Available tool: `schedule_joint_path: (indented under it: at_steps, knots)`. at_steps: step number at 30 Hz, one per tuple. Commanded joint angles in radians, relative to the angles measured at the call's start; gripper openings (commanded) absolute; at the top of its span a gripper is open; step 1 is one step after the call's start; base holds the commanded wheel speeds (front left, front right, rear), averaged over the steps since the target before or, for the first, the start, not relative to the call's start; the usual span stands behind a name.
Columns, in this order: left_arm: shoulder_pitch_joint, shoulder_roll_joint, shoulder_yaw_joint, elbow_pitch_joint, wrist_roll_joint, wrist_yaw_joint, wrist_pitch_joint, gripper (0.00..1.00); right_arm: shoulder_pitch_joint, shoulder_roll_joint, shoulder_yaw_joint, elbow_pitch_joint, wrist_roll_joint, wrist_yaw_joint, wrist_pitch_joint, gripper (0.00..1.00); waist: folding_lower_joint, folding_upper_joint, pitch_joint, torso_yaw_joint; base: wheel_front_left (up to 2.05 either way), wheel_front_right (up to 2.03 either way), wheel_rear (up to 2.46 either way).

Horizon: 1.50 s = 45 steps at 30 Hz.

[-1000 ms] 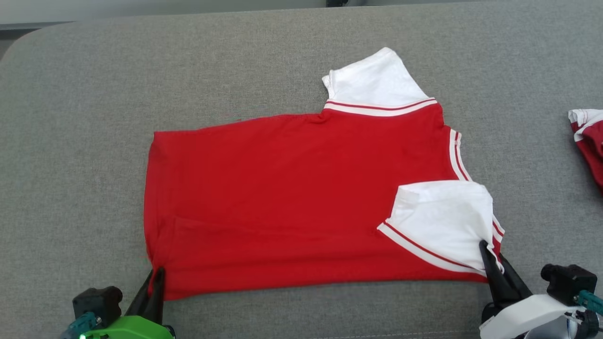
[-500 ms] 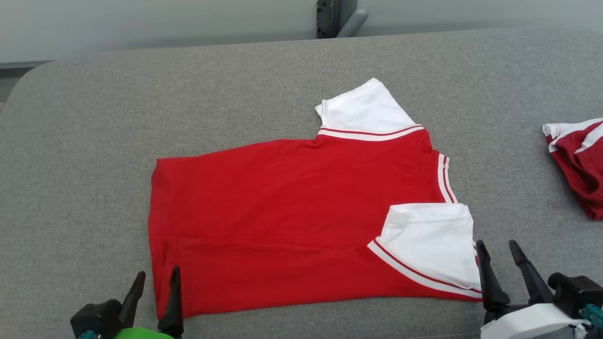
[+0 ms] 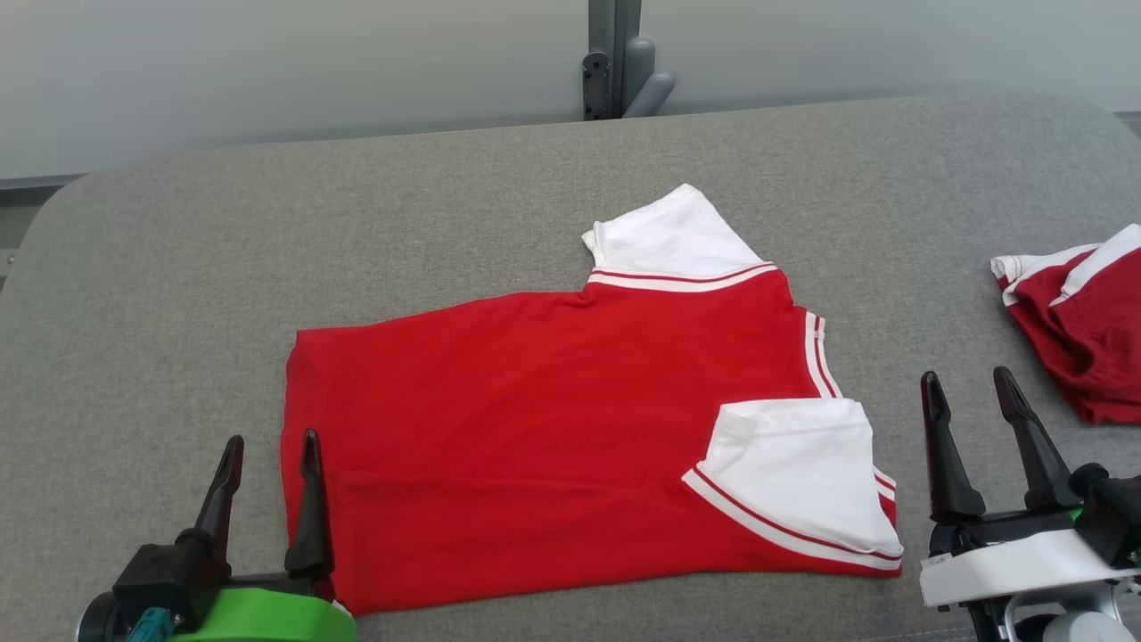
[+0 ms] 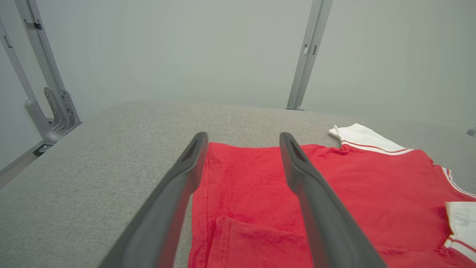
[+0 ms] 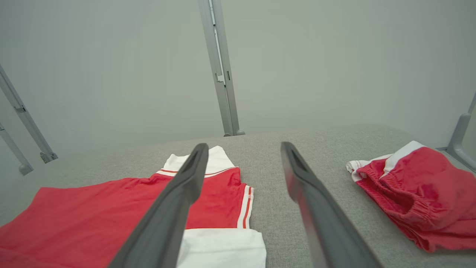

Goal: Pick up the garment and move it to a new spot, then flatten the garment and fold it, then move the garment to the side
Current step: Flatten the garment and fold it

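Beside the garment (image 3: 553, 428), left end effector (image 3: 272, 437) and right end effector (image 3: 965, 374) gape wide, holding nothing.

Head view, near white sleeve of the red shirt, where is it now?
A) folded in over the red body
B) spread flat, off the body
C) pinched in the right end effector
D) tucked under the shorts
A: the near white sleeve lies folded on top of the red shirt, while the right end effector stands open beside it, off the fabric.
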Motion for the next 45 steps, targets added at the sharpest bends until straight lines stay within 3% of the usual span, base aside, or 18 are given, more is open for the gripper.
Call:
schedule_joint_path:
  at_steps: [1, 6, 13, 20, 28, 29, 30, 31, 32, 40, 45]
  knots:
    - [-0.017, 0.01, 0.0, 0.004, 0.012, 0.008, 0.005, 1.0, 0.009, 0.004, 0.002, -0.009, -0.007, -0.002, 0.005, 1.0, 0.0, 0.0, 0.003, -0.001, 0.0, 0.0, 0.0]
    - [-0.065, 0.014, -0.001, 0.01, 0.022, 0.023, 0.017, 1.0, -0.006, 0.004, 0.008, -0.023, 0.005, -0.002, 0.012, 1.0, 0.0, 0.0, 0.029, -0.009, 0.0, 0.0, 0.0]
    - [-0.234, 0.041, 0.0, 0.097, -0.007, -0.016, 0.1, 1.0, -0.05, -0.014, 0.025, -0.036, 0.019, -0.001, 0.018, 1.0, 0.0, 0.0, 0.102, -0.029, 0.0, 0.0, 0.0]
    - [-0.455, 0.058, 0.017, 0.358, -0.102, -0.082, 0.254, 1.0, -0.125, -0.045, 0.067, -0.013, 0.043, -0.001, 0.004, 1.0, 0.0, 0.0, 0.206, -0.058, 0.0, 0.0, 0.0]
    - [-0.587, 0.077, 0.063, 0.594, -0.181, -0.118, 0.293, 1.0, -0.186, -0.064, 0.109, 0.033, 0.068, -0.001, -0.015, 1.0, 0.0, 0.0, 0.263, -0.078, 0.0, 0.0, 0.0]
    - [-0.594, 0.077, 0.062, 0.611, -0.187, -0.123, 0.294, 0.9, -0.19, -0.066, 0.108, 0.04, 0.071, -0.001, -0.016, 1.0, 0.0, 0.0, 0.265, -0.077, 0.0, 0.0, 0.0]
    - [-0.603, 0.077, 0.06, 0.625, -0.187, -0.129, 0.293, 0.57, -0.195, -0.069, 0.106, 0.047, 0.071, -0.001, -0.017, 1.0, 0.0, 0.0, 0.266, -0.076, 0.0, 0.0, 0.0]
    - [-0.61, 0.079, 0.059, 0.638, -0.189, -0.135, 0.289, 0.1, -0.203, -0.073, 0.105, 0.055, 0.074, -0.001, -0.017, 1.0, 0.0, 0.0, 0.268, -0.074, 0.0, 0.0, 0.0]
    - [-0.615, 0.08, 0.058, 0.651, -0.192, -0.139, 0.284, 0.0, -0.212, -0.077, 0.105, 0.063, 0.078, -0.001, -0.019, 1.0, 0.0, 0.0, 0.269, -0.074, 0.0, 0.0, 0.0]
    - [-0.669, 0.063, 0.021, 0.697, -0.168, -0.158, 0.208, 0.0, -0.395, -0.138, 0.061, 0.179, 0.097, -0.001, -0.027, 1.0, 0.0, 0.0, 0.281, -0.045, 0.0, 0.0, 0.0]
    - [-0.731, 0.013, -0.037, 0.697, -0.15, -0.167, 0.187, 0.0, -0.564, -0.197, 0.055, 0.315, 0.13, -0.001, -0.029, 1.0, 0.0, 0.0, 0.317, 0.036, 0.0, 0.0, 0.0]
